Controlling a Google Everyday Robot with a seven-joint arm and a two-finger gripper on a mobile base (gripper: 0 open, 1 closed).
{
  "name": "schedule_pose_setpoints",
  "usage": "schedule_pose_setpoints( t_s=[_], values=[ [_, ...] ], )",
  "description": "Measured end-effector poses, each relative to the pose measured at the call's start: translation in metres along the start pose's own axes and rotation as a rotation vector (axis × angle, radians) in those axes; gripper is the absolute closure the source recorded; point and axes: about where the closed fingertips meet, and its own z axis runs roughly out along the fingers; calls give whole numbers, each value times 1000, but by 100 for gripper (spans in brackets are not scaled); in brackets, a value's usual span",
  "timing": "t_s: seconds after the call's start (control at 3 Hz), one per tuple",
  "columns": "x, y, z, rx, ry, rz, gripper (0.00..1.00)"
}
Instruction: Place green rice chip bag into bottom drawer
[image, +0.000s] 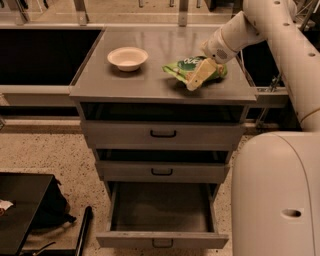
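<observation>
The green rice chip bag (181, 66) lies at the right of the grey cabinet top (150, 85). My gripper (199, 76) reaches in from the upper right and is open over the bag's right part, covering that end of it. The bag stays low, at the cabinet top. The bottom drawer (162, 239) is pulled out at the foot of the cabinet, and its flat grey floor (162, 207) shows. The two upper drawers (162, 134) are shut.
A white bowl (127, 57) stands on the cabinet top, left of the bag. My white arm and base (275, 195) fill the right side, next to the drawers. A black object (25, 215) sits on the floor at the lower left.
</observation>
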Motion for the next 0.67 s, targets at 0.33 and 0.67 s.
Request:
schedule_pose_setpoints(
  t_s=[0.33, 0.67],
  values=[
    [3, -2, -2, 6, 6, 5, 0],
    [1, 8, 18, -43, -7, 3, 0]
  ],
)
